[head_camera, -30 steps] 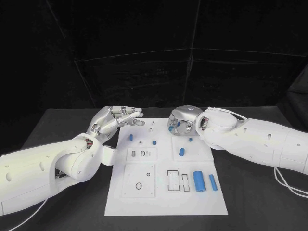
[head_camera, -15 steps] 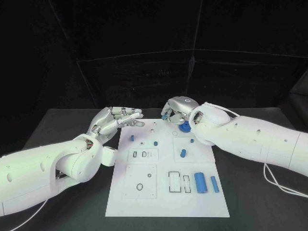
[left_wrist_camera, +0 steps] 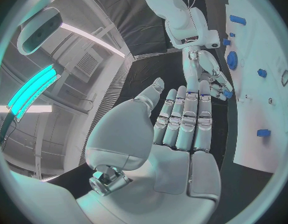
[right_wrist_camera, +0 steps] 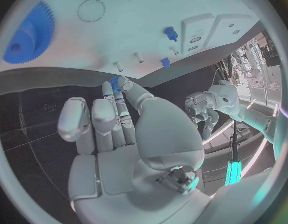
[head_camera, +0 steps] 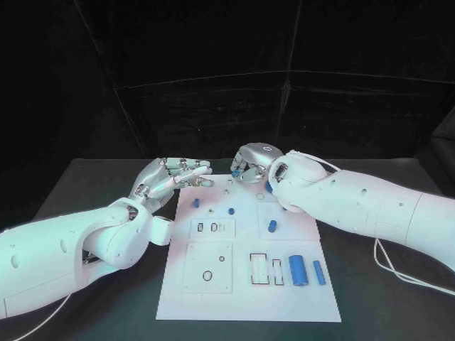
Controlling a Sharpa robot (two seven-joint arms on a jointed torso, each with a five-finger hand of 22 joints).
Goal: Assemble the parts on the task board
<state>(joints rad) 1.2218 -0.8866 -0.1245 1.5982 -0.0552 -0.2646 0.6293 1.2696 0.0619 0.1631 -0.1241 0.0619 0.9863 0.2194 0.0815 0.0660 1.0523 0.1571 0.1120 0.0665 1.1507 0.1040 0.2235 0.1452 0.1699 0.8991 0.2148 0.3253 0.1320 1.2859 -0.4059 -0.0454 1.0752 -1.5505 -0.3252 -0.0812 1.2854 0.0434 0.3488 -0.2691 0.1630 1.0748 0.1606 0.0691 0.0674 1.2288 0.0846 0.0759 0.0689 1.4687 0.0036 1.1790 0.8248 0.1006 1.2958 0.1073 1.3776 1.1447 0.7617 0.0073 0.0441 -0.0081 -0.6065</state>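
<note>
The white task board (head_camera: 243, 298) lies in the middle of the black table. My right hand (head_camera: 251, 163) hovers over the board's far edge and pinches a small blue part (right_wrist_camera: 115, 82) between thumb and fingertip; the part also appears at those fingertips (left_wrist_camera: 226, 92) in the left wrist view. A blue gear (right_wrist_camera: 29, 35) lies flat on the board close to that hand. My left hand (head_camera: 171, 174) is at the board's far left corner, fingers straight and holding nothing. Two blue cylinders (head_camera: 298, 268) lie near the board's right edge, and smaller blue pieces (head_camera: 271, 226) sit mid-board.
The board carries empty rectangular outlines (head_camera: 258, 266) and an oval slot (head_camera: 206, 273) in its near half. Two thin white pegs (right_wrist_camera: 119, 66) stand near its far edge. A white cable (head_camera: 392, 266) trails on the table to the right. Both forearms flank the board.
My right hand has stayed low over the board and moved left toward its far edge. The blue gear, exposed half a second ago, is now behind the right arm in the head view. The left hand stayed put.
</note>
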